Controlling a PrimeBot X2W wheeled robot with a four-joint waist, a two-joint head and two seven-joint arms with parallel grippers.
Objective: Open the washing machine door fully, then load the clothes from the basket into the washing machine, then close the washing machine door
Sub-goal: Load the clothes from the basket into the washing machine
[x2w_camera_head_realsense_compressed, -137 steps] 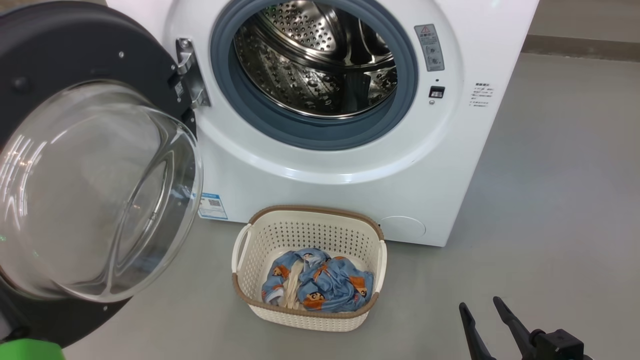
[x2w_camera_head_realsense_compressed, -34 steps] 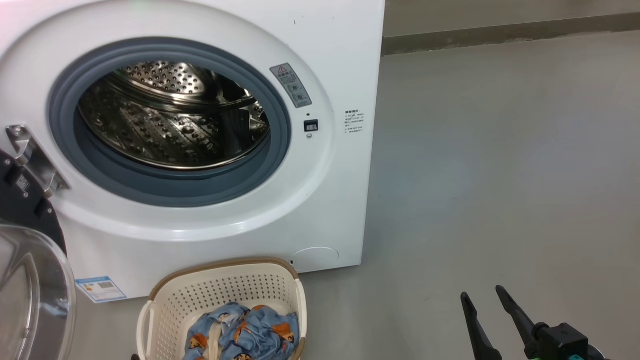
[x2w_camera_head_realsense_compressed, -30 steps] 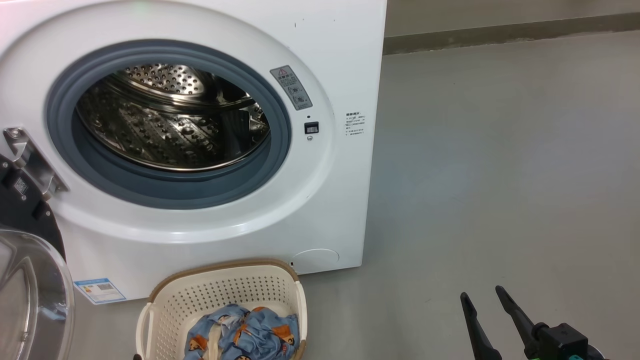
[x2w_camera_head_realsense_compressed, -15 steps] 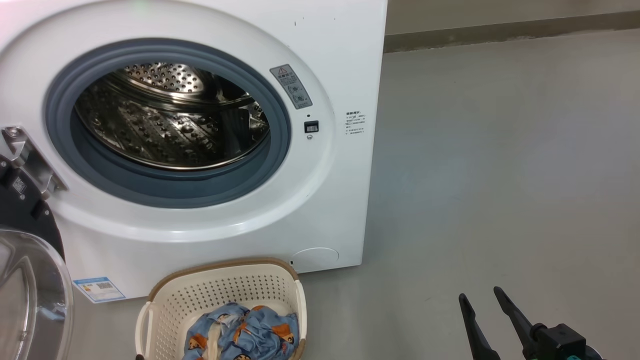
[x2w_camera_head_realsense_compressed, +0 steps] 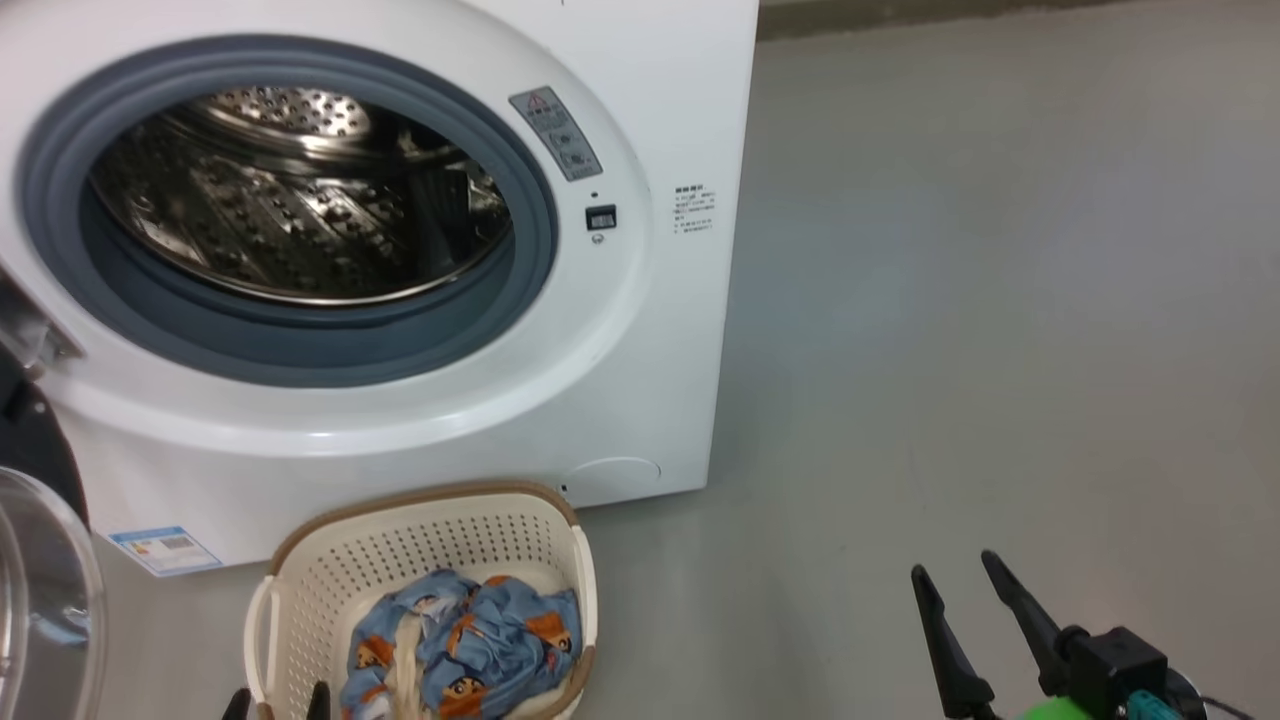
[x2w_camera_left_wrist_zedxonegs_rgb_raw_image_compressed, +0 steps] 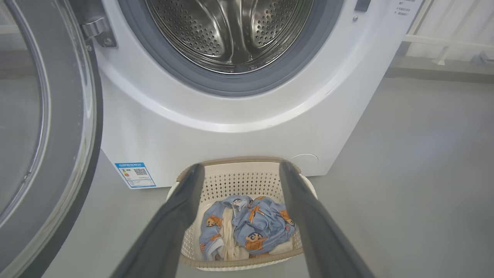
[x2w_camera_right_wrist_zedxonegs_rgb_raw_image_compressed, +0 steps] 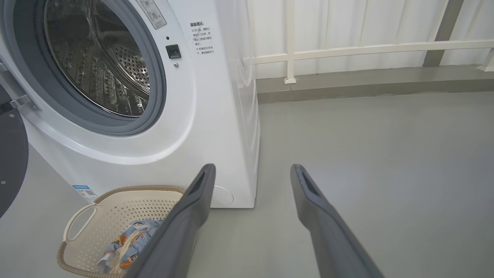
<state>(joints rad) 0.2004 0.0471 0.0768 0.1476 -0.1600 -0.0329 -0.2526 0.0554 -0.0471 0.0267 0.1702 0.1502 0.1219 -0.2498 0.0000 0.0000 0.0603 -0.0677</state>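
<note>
Door [x2w_camera_left_wrist_zedxonegs_rgb_raw_image_compressed: 58,154] is swung wide beside the washing machine [x2w_camera_head_realsense_compressed: 640,330], so opening looks done. Clothes [x2w_camera_left_wrist_zedxonegs_rgb_raw_image_compressed: 251,224] sit in the basket [x2w_camera_left_wrist_zedxonegs_rgb_raw_image_compressed: 239,181] before the machine (the drum [x2w_camera_left_wrist_zedxonegs_rgb_raw_image_compressed: 231,34] is bare). My left hand [x2w_camera_left_wrist_zedxonegs_rgb_raw_image_compressed: 241,165] is aimed at them, fingers apart, empty; right hand [x2w_camera_head_realsense_compressed: 954,565] also open and empty, but aimed at bare floor. Loading and closing remain.

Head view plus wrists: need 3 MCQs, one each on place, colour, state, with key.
1. Where does the basket stand?
A. On a table.
B. On the floor in front of the washing machine.
C. On top of the machine.

2. What colour is the gasket round the drum opening?
A. Red.
B. Yellow.
C. Grey-blue.

3. How is the washing machine door?
A. Swung open.
B. Latched shut.
C. Lying flat on the floor.

Key:
1 B, it sits on the grey floor below the opening.
2 C, a grey-blue ring frames the steel drum.
3 A, the drum is exposed and the door hangs aside on its hinge.
</note>
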